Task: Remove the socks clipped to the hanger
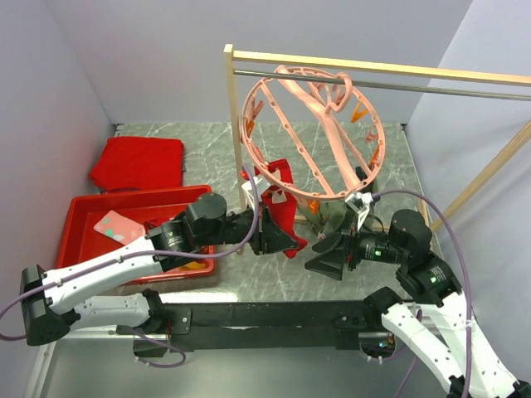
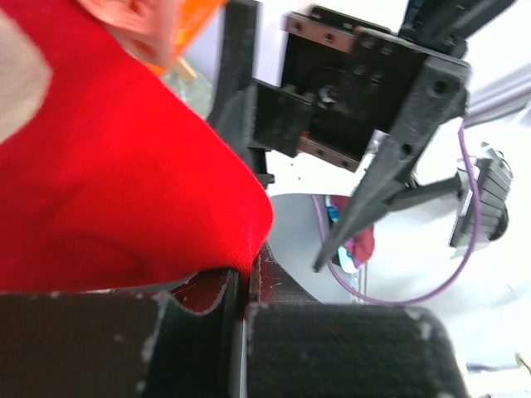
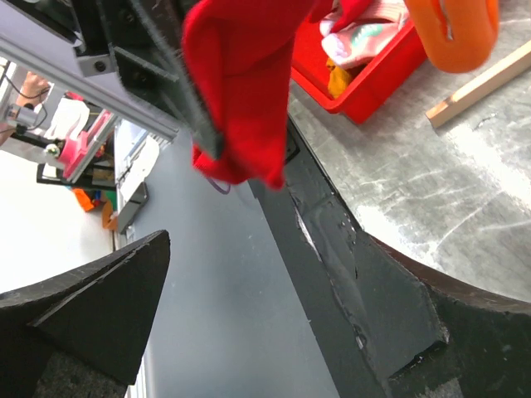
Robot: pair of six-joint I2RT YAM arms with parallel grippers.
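Observation:
The salmon-pink hanger (image 1: 311, 137) hangs tilted from the metal rail. A red sock (image 1: 280, 192) dangles from a clip on its lower left rim. My left gripper (image 1: 289, 241) is shut on the sock's lower end; the left wrist view shows the red sock (image 2: 108, 166) pinched between the closed jaws of that gripper (image 2: 243, 286). A dark olive sock (image 1: 332, 217) hangs at the ring's bottom. My right gripper (image 1: 319, 254) stands open just right of the red sock, holding nothing. In the right wrist view the red sock (image 3: 241, 91) hangs beyond my right gripper (image 3: 241, 274).
A red bin (image 1: 83, 215) at the left holds a pink sock (image 1: 119, 225); in the right wrist view the bin (image 3: 373, 79) also shows a mustard sock (image 3: 338, 79). A flat red slab (image 1: 137, 162) lies behind it. The wooden rack post (image 1: 230, 124) stands beside the hanger.

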